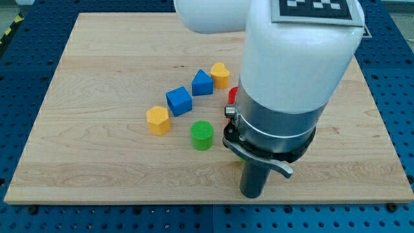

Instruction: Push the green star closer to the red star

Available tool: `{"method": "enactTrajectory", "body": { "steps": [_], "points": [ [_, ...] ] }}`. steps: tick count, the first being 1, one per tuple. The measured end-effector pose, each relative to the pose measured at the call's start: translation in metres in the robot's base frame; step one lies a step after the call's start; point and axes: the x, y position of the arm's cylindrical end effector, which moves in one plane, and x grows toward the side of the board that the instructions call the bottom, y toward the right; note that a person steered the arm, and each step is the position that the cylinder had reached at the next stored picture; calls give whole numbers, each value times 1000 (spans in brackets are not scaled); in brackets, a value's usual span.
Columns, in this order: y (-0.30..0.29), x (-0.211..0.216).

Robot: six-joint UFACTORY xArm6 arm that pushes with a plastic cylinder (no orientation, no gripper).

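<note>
Only a sliver of green, likely the green star, shows beside the top of the dark rod; the arm covers much of the board's right half. A small red piece (231, 96) peeks out at the arm's left edge, and its shape cannot be made out. My tip (252, 195) is the lower end of the dark rod, near the board's bottom edge. It sits below and to the right of the green cylinder (202, 135), with a gap between them.
A yellow hexagon block (158, 120), a blue cube (179, 101), a second blue block (202, 83) and a yellow block (220, 75) form an arc left of the arm. The wooden board (97, 65) lies on a blue perforated table.
</note>
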Motion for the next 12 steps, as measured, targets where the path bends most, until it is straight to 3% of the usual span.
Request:
{"method": "enactTrajectory", "body": {
  "steps": [3, 5, 10, 11, 12],
  "points": [
    [37, -3],
    [36, -30],
    [7, -37],
    [32, -15],
    [95, 1]
  ]
}}
